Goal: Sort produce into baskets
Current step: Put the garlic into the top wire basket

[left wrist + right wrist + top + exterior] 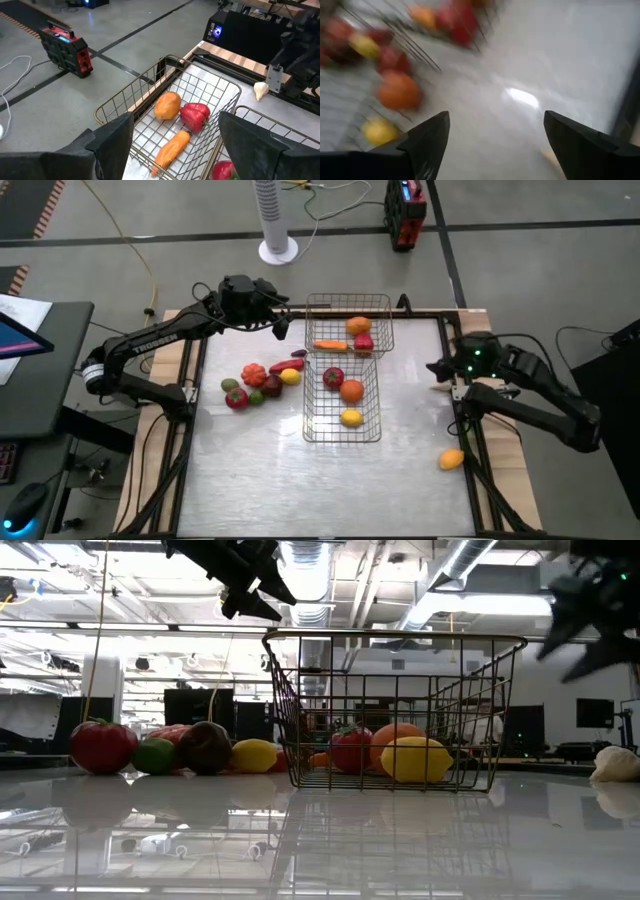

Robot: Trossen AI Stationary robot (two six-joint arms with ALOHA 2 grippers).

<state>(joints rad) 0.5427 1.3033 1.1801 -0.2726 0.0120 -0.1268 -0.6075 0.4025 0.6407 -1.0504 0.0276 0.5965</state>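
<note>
Two wire-mesh baskets stand mid-table. The far basket (348, 325) holds an orange, a red pepper (195, 116) and a carrot (171, 147). The near basket (342, 402) holds a red piece, an orange piece and a lemon (415, 759). A pile of loose produce (262, 378) lies on the table left of the baskets. My left gripper (281, 323) hovers open and empty just left of the far basket; it also shows in the low view (255, 585). My right gripper (436, 368) is open and empty above the table, right of the baskets.
A yellow piece (452, 459) lies at the table's right edge toward the near side. A white garlic-like piece (260, 90) lies by the right edge near my right gripper. Bare tabletop (260, 470) stretches across the near half.
</note>
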